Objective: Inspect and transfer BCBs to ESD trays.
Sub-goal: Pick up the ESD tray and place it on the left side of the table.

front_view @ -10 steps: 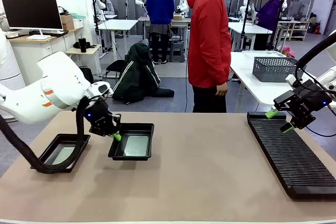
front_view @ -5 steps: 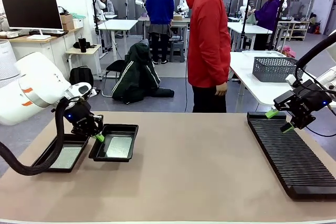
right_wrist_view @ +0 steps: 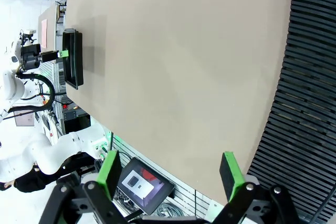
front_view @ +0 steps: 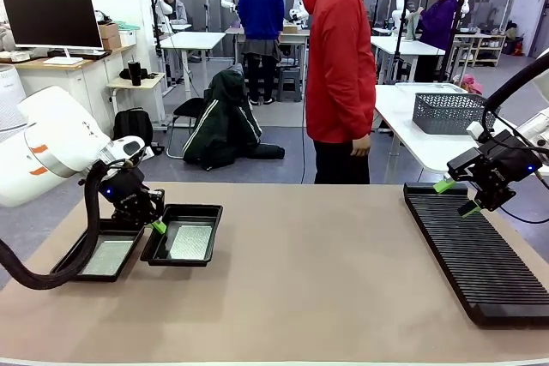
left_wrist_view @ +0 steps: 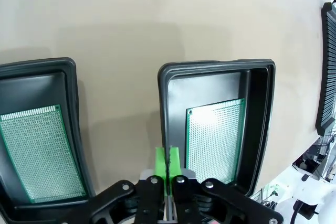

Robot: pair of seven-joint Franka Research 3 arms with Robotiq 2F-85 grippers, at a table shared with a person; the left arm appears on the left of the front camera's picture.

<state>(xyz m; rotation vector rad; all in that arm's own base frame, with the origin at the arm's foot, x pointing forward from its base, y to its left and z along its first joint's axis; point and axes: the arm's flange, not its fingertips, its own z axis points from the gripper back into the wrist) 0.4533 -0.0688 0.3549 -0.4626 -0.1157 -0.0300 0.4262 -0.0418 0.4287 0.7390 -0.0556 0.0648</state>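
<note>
Presently left gripper (front_view: 159, 226) clamped on left rim of right ESD tray (front_view: 196, 213), BCB (front_view: 189, 242) inside. Second tray (front_view: 86, 270) beside it holds a BCB (front_view: 106, 256). Right gripper (front_view: 456, 196) spread wide above rack (front_view: 480, 255).

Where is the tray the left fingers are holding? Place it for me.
In the front view the tray sits at the table's left, right beside the other tray, its left rim pinched by the left gripper.
</note>
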